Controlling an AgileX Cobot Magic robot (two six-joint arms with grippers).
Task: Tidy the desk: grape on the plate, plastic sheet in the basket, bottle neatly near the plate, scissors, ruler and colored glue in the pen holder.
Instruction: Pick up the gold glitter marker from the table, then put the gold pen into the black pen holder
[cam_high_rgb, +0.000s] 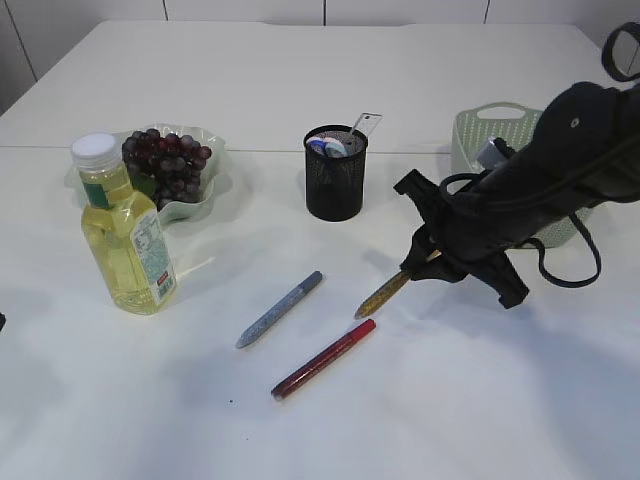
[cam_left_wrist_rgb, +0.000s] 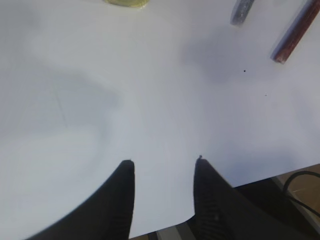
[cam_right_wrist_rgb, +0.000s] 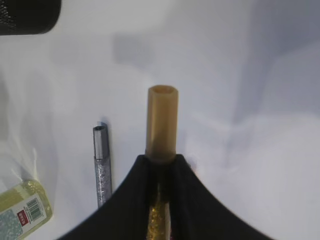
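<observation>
My right gripper is shut on a gold colored glue pen, which slants down with its low end near the table. A silver glue pen and a red one lie loose on the table. The black mesh pen holder holds the ruler and the scissors. The grape sits on the pale green plate, with the bottle upright beside it. My left gripper is open over bare table. The plastic sheet is hidden.
A pale green basket stands at the back right, partly behind my right arm. The table's front edge runs just under the left gripper, with a cable beyond it.
</observation>
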